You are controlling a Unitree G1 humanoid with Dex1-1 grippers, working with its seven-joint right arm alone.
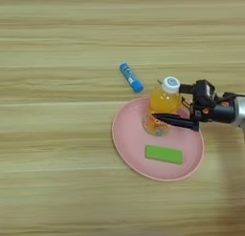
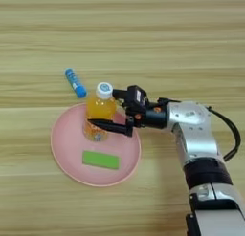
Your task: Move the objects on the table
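Landmark: round pink plate, lying on the wood-grain bench.

- Orange-drink bottle with white cap: upright on the plate's far part, toward the arm's side of it.
- Right claw: reaching in from the plate's right over its rim, fingers drawn in to either side of the bottle. One black finger stretched along the bottle's near side, low on its body and seemingly touching; the other at the far side, up by the cap. Body of the bottle sitting between the two.
- Green rectangular block: flat on the plate's near half, just in front of the bottle, apart from the claw's near finger.
- Blue stick: off the plate, on the bench just beyond its far rim and to the left of the bottle, lying aslant, apart from the claw.
- Silver forearm: to the right of the plate, bending away toward the bottom edge.
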